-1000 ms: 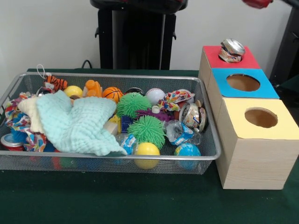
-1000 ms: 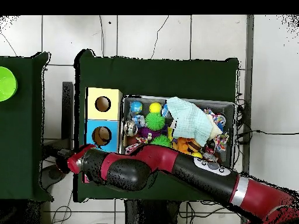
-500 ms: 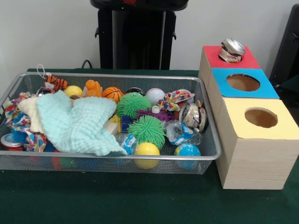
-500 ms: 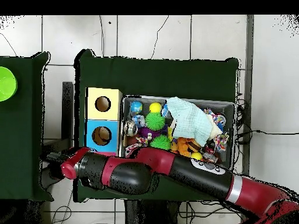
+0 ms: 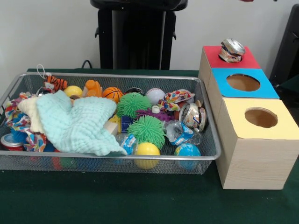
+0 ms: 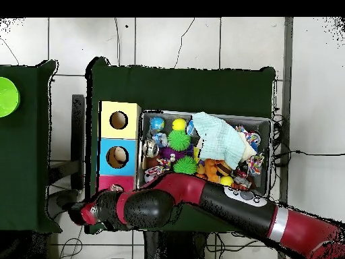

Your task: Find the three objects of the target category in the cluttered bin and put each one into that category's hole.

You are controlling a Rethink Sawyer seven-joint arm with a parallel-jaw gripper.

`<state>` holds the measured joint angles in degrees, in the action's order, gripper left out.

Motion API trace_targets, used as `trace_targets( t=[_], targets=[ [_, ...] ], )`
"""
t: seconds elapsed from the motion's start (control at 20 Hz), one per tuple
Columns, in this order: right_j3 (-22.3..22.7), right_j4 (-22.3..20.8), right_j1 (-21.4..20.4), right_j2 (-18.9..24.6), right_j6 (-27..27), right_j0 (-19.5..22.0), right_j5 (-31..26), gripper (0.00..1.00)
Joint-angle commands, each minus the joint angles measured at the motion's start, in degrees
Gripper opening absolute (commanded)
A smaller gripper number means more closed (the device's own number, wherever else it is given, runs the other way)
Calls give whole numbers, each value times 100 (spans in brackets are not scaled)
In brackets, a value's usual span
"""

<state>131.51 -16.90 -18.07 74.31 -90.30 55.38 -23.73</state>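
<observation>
A dented can (image 5: 231,50) is sitting over the hole on the red-topped box (image 5: 215,58), another can (image 5: 192,116) is lying in the bin (image 5: 212,154) beside it. The end effector (image 6: 86,214) is hanging past the bench (image 6: 182,88) edge; whether its grip is wide or narrow cannot be told.

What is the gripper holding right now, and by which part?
It cannot be told: only the arm shows, in the overhead view, its end off the table's edge. One dented can sits on the red-topped box.
</observation>
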Motion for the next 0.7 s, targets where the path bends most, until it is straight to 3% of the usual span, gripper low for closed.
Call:
trace_targets(
  t=[0.05, 0.1, 0.4, 0.5, 0.7],
  targets=[
    [-743, -799, -932, -1429, 338, -529, -1321, 0],
    [-822, -1046, -1186, -1641, 313, -717, -1470, 0],
    [-1028, -1836, -1559, -2311, -211, -1246, -1206, 0],
    [-1073, -1968, -1650, -2397, -262, -1425, -1129, 0],
    [-1023, -1690, -1927, -2466, -378, -1602, -1387, 0]
  ],
)
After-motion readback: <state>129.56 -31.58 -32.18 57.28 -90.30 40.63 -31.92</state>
